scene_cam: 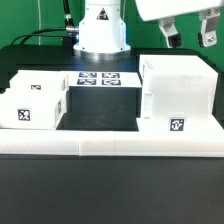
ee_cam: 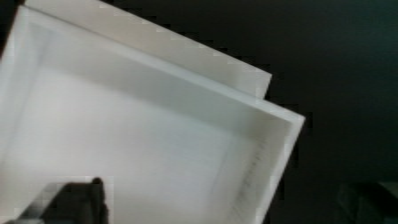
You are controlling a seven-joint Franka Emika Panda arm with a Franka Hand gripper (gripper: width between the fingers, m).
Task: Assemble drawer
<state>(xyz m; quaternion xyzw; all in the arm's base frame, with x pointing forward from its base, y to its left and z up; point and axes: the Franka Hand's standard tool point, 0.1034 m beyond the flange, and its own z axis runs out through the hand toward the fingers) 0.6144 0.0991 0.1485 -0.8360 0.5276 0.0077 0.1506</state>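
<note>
While the gripper [scene_cam: 190, 38] hangs empty, jaws apart, above the white, boxy, tagged drawer shell [scene_cam: 177, 92], bare black table [scene_cam: 100, 112] separates that shell's edge from a tagged tray [scene_cam: 38, 100]

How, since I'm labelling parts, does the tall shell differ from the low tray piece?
The shell is taller; the tray piece is lower. The shell stands at the exterior view's right, the tray piece at its left. The shell shows one tag, the tray piece two. Both are white.
</note>
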